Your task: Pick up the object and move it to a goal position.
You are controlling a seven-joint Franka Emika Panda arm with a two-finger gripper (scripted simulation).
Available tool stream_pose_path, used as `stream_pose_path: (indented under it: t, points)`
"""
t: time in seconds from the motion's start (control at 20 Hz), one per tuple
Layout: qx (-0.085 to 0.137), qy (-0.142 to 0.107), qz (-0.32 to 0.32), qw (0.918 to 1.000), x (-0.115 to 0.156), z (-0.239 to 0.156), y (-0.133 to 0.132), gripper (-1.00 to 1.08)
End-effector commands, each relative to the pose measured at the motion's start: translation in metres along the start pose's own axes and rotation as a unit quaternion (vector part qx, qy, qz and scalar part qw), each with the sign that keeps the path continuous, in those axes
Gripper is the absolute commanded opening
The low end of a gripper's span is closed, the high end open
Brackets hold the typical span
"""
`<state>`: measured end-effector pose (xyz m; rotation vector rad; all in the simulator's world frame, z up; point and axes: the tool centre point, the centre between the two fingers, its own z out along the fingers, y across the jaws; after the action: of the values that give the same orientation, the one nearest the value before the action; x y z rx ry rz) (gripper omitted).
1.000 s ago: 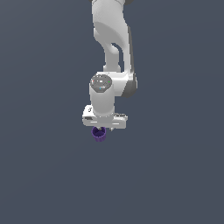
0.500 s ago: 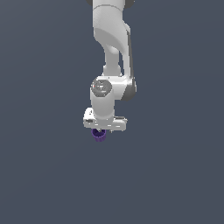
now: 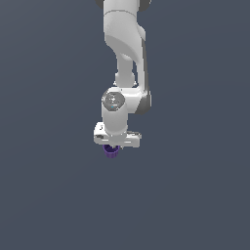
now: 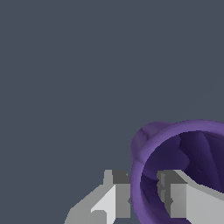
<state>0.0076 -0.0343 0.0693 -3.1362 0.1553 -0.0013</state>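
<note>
The dark purple cup (image 3: 112,152) stands just under the white gripper (image 3: 114,148) at the end of the white arm, near the middle of the exterior view. In the wrist view the cup (image 4: 148,148) is close and large, with its hollow top open toward the camera. One grey-white finger (image 4: 113,197) lies outside the cup's wall and the other finger (image 4: 179,194) lies inside the hollow. The jaws are shut on the cup's rim wall. The cup stands on the plain grey ground.
A plain dark grey surface (image 3: 49,195) fills both views. The white arm (image 3: 124,44) comes down from the top of the exterior view. No other objects show.
The arm has moved slightly downward in the exterior view. The jaws have just closed on the cup.
</note>
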Motion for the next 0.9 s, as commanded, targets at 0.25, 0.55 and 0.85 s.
stream_pose_path:
  t: [0.25,0.55,0.85]
  points:
    - [0.0,0.0,0.0,1.0,0.0,0.0,0.0,-1.0]
    - [0.0,0.0,0.0,1.0,-0.007,-0.008,0.002,-1.0]
    - [0.0,0.0,0.0,1.0,-0.026,-0.027,0.006,-1.0]
